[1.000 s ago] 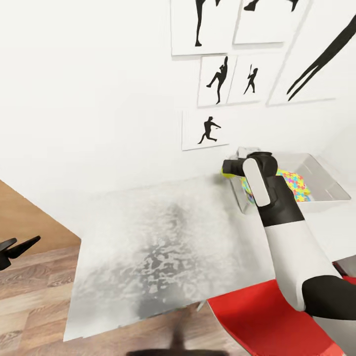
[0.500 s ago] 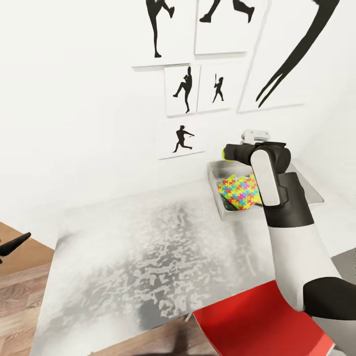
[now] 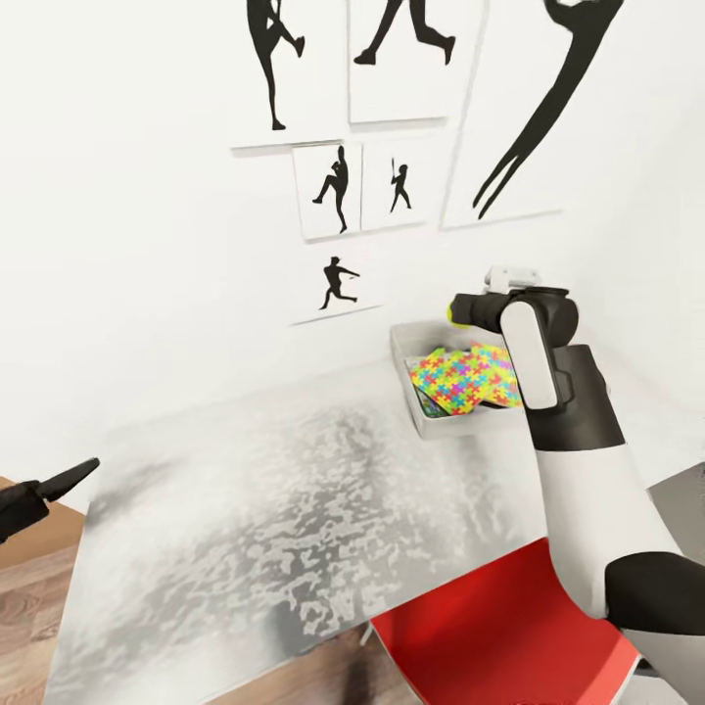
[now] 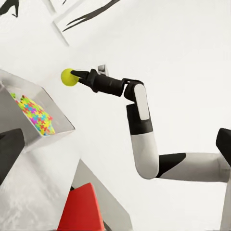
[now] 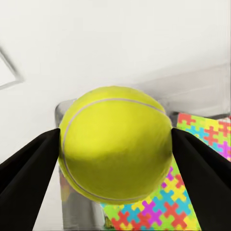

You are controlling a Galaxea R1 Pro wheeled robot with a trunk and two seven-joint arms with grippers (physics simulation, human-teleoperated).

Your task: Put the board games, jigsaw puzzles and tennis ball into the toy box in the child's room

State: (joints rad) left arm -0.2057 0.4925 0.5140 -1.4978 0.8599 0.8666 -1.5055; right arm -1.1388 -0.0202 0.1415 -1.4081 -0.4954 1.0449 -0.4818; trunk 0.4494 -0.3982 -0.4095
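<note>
Pinching the tennis ball (image 5: 115,144) across its widest part, the right gripper (image 4: 81,78) has one dark finger on each side, and that looks the right place to hold it: a ball is round and light, its felt should give some grip, but any hold off the middle would likely let it squirt out. It hangs near the wall above the far corner of the toy box (image 3: 403,354), which sits on the speckled table (image 3: 264,509) and already holds a jigsaw puzzle (image 3: 467,378), with the edge of another flat box peeping from under it. I'd guess the ball will bounce and roll on the stiff panel if let go from high up, so it wants lowering first. The left gripper (image 3: 44,490) waits off the left edge of the table, well apart; both dark fingers show wide apart in its wrist view, so its jaws stand open.
</note>
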